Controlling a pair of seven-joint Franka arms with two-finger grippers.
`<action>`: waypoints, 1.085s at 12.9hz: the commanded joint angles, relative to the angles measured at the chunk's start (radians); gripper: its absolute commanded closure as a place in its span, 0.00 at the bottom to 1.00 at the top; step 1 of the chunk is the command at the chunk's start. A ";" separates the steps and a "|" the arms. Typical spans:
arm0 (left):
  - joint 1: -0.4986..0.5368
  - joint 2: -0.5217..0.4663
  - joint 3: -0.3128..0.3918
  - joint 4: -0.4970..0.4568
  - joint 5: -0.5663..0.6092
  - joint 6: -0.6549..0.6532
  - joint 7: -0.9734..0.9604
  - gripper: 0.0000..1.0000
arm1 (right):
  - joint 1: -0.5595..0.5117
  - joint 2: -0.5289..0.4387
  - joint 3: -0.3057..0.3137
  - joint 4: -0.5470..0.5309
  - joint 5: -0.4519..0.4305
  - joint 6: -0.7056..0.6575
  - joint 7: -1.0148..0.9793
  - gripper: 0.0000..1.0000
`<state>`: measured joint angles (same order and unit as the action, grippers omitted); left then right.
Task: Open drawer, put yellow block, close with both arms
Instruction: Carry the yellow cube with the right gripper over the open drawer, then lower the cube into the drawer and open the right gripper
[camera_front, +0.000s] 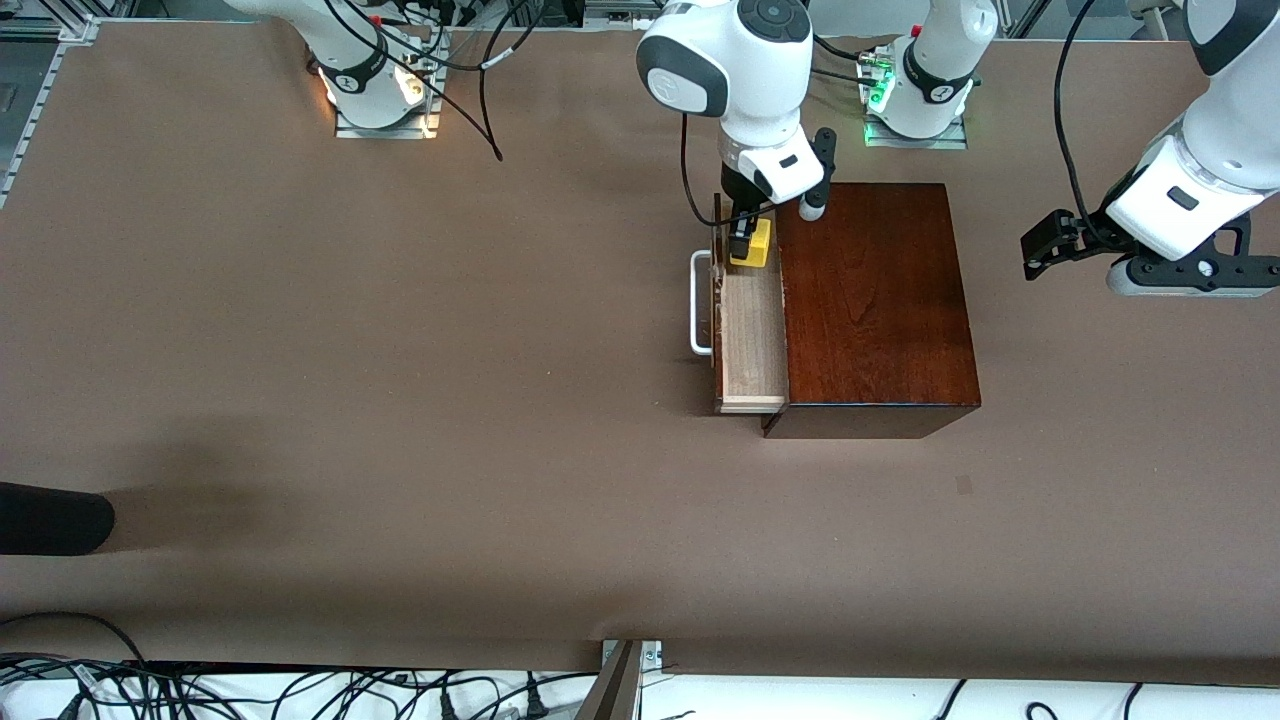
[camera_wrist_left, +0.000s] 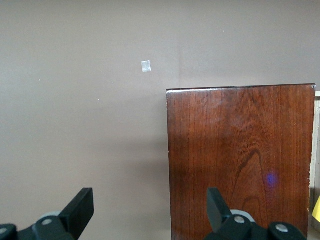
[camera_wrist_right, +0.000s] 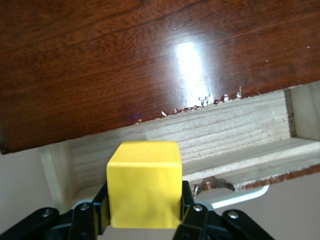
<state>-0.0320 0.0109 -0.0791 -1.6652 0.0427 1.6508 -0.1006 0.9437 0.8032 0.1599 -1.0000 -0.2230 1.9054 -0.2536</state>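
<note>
The dark mahogany box stands toward the left arm's end of the table. Its drawer is pulled out, with the pale tray and the white handle showing. My right gripper is shut on the yellow block and holds it over the end of the open tray that is farther from the front camera. In the right wrist view the yellow block sits between the fingers above the tray's wooden wall. My left gripper hangs open in the air beside the box, holding nothing.
A dark object pokes in at the table's edge toward the right arm's end. A small tape mark lies on the table nearer to the front camera than the box. Cables run along the front edge.
</note>
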 joint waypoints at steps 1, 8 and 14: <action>-0.002 0.012 0.001 0.027 -0.024 -0.005 0.012 0.00 | 0.010 0.027 -0.008 0.046 -0.016 0.000 -0.056 1.00; -0.003 0.012 0.001 0.027 -0.024 -0.005 0.012 0.00 | 0.010 0.065 -0.013 0.046 -0.029 0.035 -0.145 1.00; -0.003 0.012 0.001 0.027 -0.024 -0.005 0.015 0.00 | 0.009 0.093 -0.033 0.044 -0.029 0.052 -0.190 1.00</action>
<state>-0.0334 0.0110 -0.0796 -1.6651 0.0427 1.6509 -0.1005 0.9444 0.8625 0.1355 -0.9974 -0.2340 1.9585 -0.4224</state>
